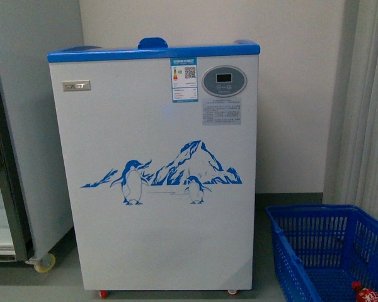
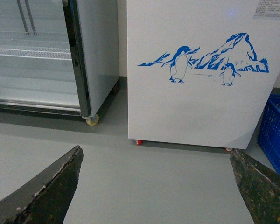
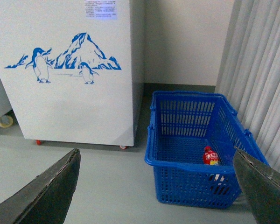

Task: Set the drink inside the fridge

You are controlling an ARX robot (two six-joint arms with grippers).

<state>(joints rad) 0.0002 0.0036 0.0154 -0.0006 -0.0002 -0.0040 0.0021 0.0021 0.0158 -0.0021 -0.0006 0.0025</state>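
Beside the fridge [image 3: 70, 102], only the right wrist view fully shows the drink [image 3: 210, 156]; both end effectors [image 2: 155, 151] [image 3: 155, 153] gape.

one fridge [image 1: 154, 189], one cabinet [image 1: 26, 126], one basket [image 3: 196, 164], one drink bottle [image 3: 210, 156].

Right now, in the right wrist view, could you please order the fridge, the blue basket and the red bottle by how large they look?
1. fridge: largest, even though the frame cuts it off.
2. blue basket: clearly smaller.
3. red bottle: smallest, inside the basket.
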